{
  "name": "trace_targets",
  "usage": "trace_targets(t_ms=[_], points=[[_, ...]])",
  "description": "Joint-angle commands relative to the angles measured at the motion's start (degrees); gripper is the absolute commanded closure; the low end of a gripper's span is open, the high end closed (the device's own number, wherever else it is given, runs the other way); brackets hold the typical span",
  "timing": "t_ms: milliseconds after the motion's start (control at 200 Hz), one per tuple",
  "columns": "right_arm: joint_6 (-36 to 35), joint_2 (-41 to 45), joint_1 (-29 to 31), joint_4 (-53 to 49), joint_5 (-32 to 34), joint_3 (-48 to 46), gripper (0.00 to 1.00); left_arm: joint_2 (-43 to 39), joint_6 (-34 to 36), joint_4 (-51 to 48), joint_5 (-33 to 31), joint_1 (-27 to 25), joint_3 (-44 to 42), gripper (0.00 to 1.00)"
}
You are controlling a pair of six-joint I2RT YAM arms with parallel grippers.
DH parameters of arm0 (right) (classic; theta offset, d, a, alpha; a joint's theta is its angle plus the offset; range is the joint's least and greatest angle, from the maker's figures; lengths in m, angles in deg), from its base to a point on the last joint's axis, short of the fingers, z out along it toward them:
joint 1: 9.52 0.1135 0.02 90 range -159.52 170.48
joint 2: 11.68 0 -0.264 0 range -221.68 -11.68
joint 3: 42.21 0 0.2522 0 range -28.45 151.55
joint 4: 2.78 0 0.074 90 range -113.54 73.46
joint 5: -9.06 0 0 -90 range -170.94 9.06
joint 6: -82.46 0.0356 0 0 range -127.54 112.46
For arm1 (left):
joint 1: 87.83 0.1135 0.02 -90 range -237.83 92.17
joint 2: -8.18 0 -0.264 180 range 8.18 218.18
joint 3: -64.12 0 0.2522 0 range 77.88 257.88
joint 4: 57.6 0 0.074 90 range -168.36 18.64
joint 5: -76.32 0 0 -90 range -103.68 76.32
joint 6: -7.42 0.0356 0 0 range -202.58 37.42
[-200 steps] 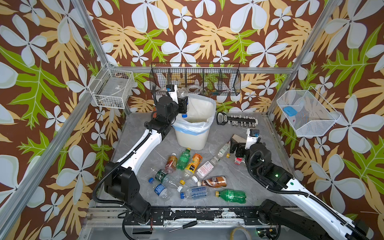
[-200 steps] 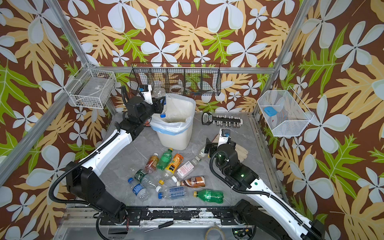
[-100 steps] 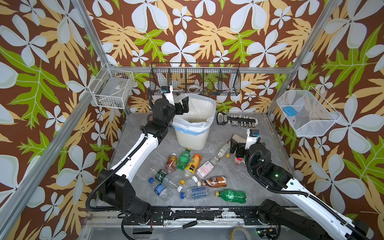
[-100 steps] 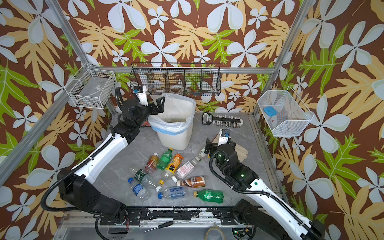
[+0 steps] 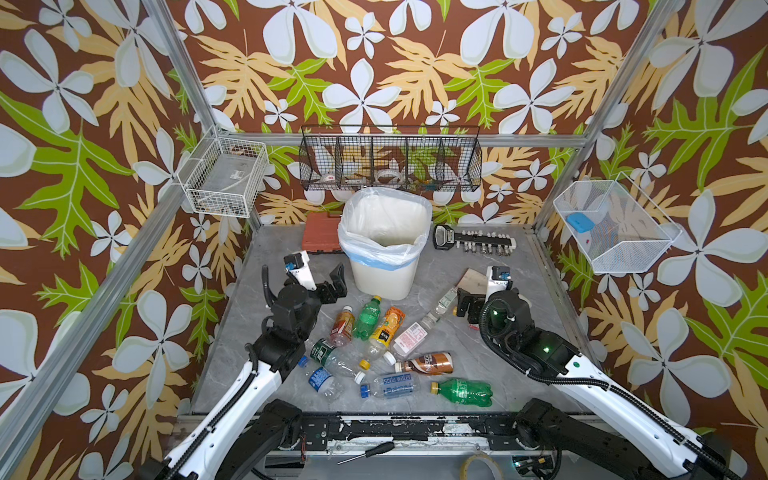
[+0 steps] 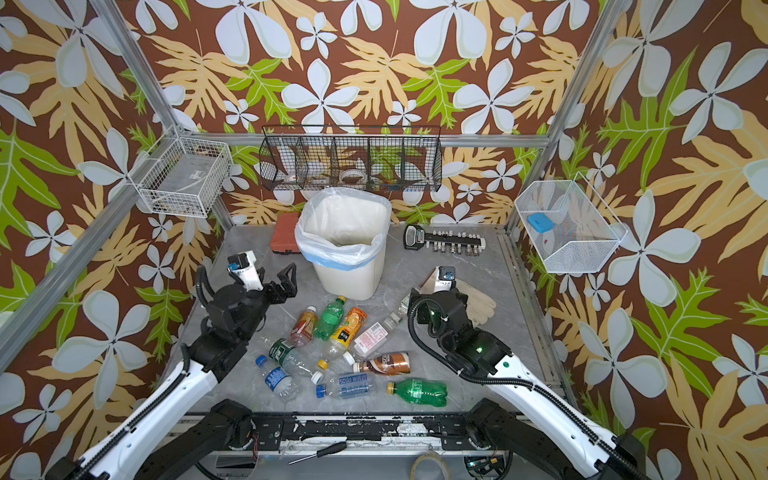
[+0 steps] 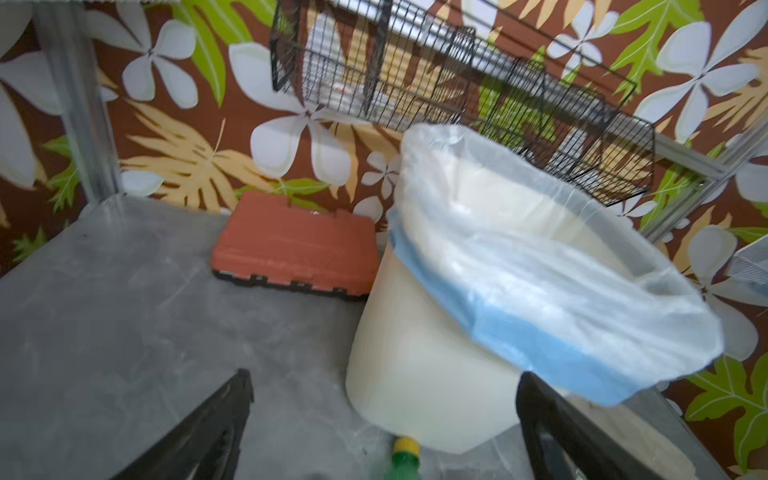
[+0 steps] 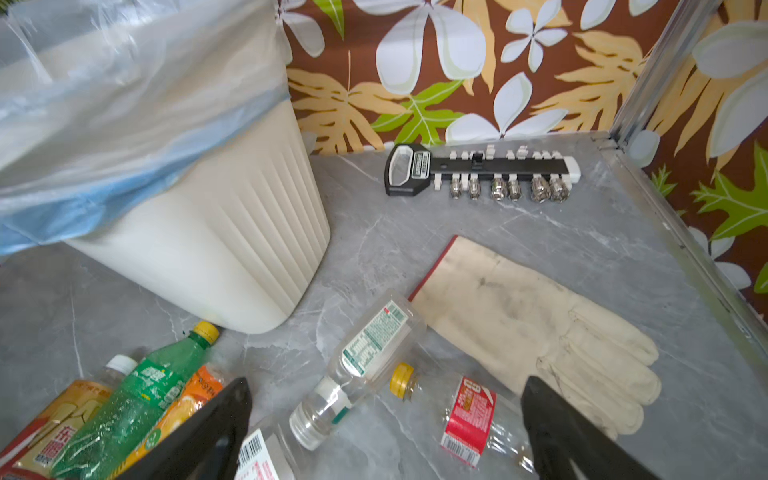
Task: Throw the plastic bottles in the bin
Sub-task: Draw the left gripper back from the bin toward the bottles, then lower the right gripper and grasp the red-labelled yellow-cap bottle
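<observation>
1. The bin [image 5: 382, 278] stands at 12 o'clock on the grey, stone-look bench [image 5: 449, 336]. It is a tall white plastic tub with round corners and thin ribs down its sides.
2. A thin, crinkly see-through bag [image 5: 353, 245] with a blue band lines the bin and folds over its rim. I cannot tell what lies at the bottom.
3. The plastic bottles [image 5: 388, 326] lie on their sides in a bunch at 6 o'clock from the bin. They are smooth and shiny, with yellow, white or blue caps. Two are green [image 5: 463, 390] and one is brown [image 5: 428, 363].
4. The left jaws are spread wide with nothing in them, at 8 o'clock from the bin.
5. The right jaws are spread wide too, at 4 o'clock from the bin. They are above a clear bottle [image 8: 365, 357] and hold nothing.
6. A black wire basket [image 5: 390, 164] on the back wall has five parts. The things in it are too small to name.
7. A white mesh basket [image 5: 615, 226] at 3 o'clock holds a blue block [image 5: 580, 221].
8. A soft beige glove [image 8: 540, 324] lies flat by the clear bottle.
</observation>
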Motion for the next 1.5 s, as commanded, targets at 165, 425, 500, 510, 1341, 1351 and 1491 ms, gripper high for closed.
trace_targets(t_ms=[165, 425, 500, 510, 1341, 1351, 1491], points=[[5.0, -3.8, -2.2, -8.7, -1.2, 2.0, 0.00, -3.7, -5.6, -1.0, -4.5, 0.1, -4.0, 0.00], [6.3, -6.8, -9.2, -10.3, -6.3, -0.5, 0.00, -1.4, -6.6, -1.2, -4.4, 0.1, -3.6, 0.00], [2.5, -8.2, -11.7, -10.7, -8.9, -0.1, 0.00, -1.1, -6.9, -1.8, -4.6, 0.1, -3.7, 0.00], [2.0, -8.4, -12.0, -10.8, -9.3, 0.0, 0.00, -1.1, -6.9, -1.8, -4.6, 0.1, -3.7, 0.00], [-12.5, -25.4, -23.7, -1.4, -27.1, -1.3, 0.00, -1.8, -6.4, -2.4, -4.1, 0.1, -3.9, 0.00], [-12.5, -25.5, -23.7, -1.5, -27.1, -1.3, 0.00, -1.8, -6.3, -2.3, -4.1, 0.1, -3.9, 0.00], [-11.5, -26.2, -23.7, -2.1, -28.8, -2.2, 0.02, -1.5, -6.6, -2.3, -4.0, 0.1, -3.8, 0.00]])
